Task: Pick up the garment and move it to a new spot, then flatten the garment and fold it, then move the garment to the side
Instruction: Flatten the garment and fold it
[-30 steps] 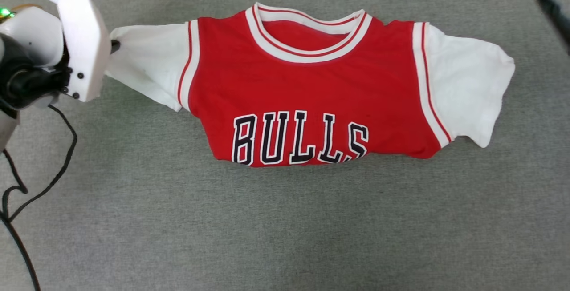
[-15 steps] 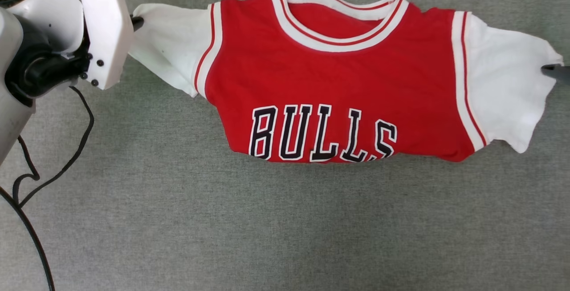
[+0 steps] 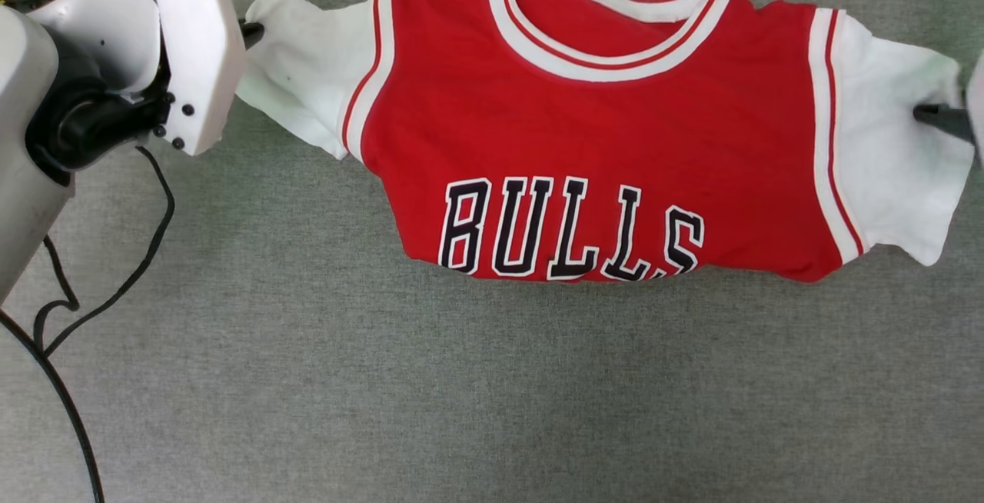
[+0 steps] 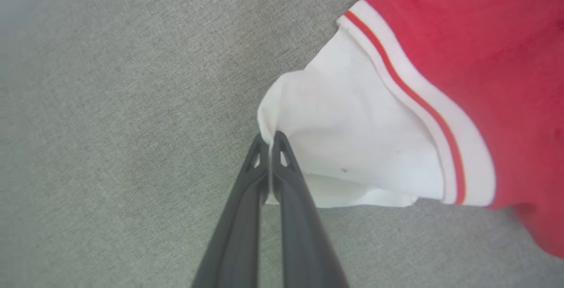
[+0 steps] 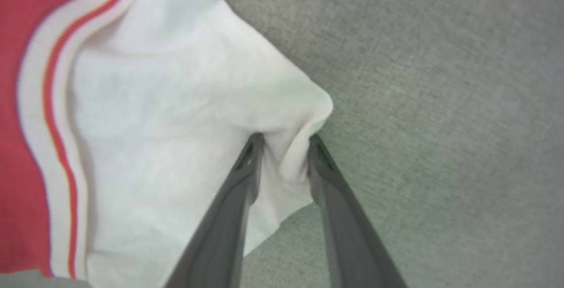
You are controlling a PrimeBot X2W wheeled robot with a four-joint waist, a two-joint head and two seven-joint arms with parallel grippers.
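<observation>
No fold is looking done yet, judging by how things are lying. The red basketball-jersey-style shirt with white short sleeves (image 3: pixel 600 126) is lying front-up toward the far side of the grey cloth-covered counter (image 3: pixel 461 395). Its lower part is tucked out of sight, so the body is ending in a straight crease right under the black, white-edged "BULLS" lettering. The red panel is lying smooth, but the flattening is not looking finished yet. Both sleeves are sticking out toward the counter's left and right sides and are not yet folded in.

The left gripper (image 4: pixel 269 140) is reaching in at the left sleeve's outer corner, its jaws pressed together and pinching a thin edge of the white cloth. The right gripper (image 5: pixel 284 145) is sitting at the right sleeve's outer corner, its jaws partly spread and straddling a puckered ridge of white fabric. The cloth is touching both jaws, but I cannot tell whether it is being gripped firmly.

Three steps are remaining, as I am judging it: lifting the shirt by both sleeves to flatten it, folding it, and carrying the shirt off to the side. A loose black cable (image 3: pixel 115 272) is trailing by the left arm, well apart from the shirt.
</observation>
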